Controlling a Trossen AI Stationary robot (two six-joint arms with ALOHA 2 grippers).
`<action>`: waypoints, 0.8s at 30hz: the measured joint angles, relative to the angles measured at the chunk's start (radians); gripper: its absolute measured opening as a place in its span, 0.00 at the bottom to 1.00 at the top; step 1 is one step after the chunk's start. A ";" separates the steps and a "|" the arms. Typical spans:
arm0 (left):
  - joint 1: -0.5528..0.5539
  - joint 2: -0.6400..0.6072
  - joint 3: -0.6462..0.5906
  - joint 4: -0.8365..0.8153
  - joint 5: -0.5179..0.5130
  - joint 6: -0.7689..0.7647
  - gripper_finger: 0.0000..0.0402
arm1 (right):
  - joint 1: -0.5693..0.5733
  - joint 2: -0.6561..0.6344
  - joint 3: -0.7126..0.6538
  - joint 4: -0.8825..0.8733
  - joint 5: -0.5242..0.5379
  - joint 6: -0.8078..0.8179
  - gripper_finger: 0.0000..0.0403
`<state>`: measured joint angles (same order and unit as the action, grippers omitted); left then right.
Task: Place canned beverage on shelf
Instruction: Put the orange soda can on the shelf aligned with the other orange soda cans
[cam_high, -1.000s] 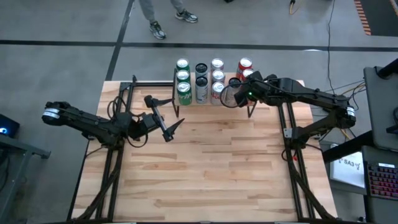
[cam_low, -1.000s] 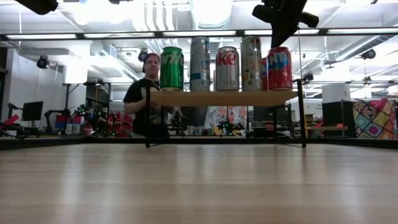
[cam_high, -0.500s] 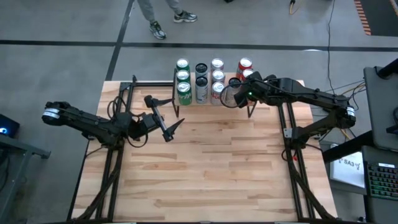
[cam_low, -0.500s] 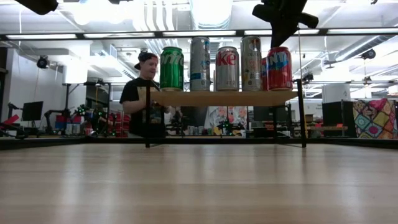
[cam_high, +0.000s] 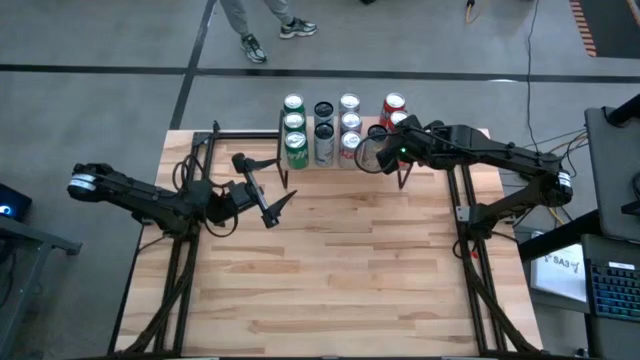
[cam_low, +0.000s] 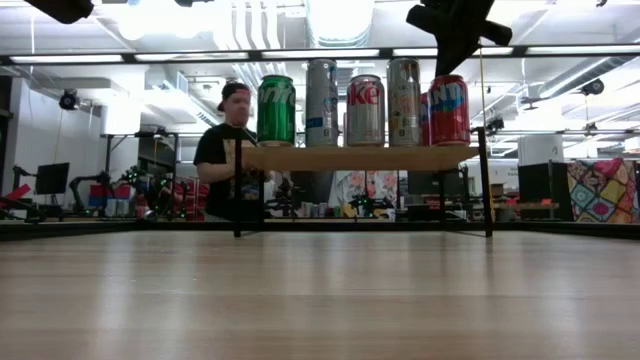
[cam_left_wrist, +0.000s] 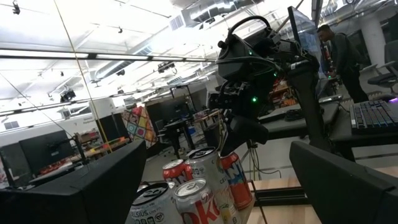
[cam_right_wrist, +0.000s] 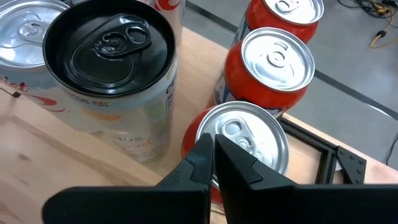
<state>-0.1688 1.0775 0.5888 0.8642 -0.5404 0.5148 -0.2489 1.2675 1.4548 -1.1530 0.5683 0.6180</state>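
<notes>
Right claw: the right gripper is shut tight, its two dark fingers pressed together with nothing between them. It hangs just above the silver top of a red can.
Where the right claw is: over the right end of the shelf, up above the cans.
Left claw: the left gripper is wide open and holds nothing. It waits over the table, near the left end of the shelf, and does not touch the cans.
Red can: it stands upright on the shelf, at the right end, right under the shut claw. Two more red cans stand just beside it.
Black-topped can: a pale can with a black lid stands next to the red can, nearly touching it.
Shelf: a little wood board on thin black legs, at the far edge of the table. It is full of cans standing in rows.
Other cans: a green can is at the left end, then a tall silver and blue can, then a silver can with red letters.
Room: a person in a dark shirt stands behind the table.
</notes>
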 joint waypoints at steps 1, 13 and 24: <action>0.000 0.000 0.000 0.000 0.000 0.000 0.95 | 0.000 0.000 0.000 0.000 -0.004 0.000 0.02; 0.000 0.000 0.000 0.000 0.000 0.000 0.95 | 0.012 -0.001 0.001 -0.015 -0.022 -0.040 0.02; 0.000 0.000 0.000 0.000 0.000 0.000 0.95 | 0.024 -0.001 0.001 -0.017 -0.027 -0.094 0.02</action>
<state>-0.1686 1.0775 0.5888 0.8639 -0.5404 0.5148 -0.2245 1.2663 1.4559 -1.1702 0.5411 0.5241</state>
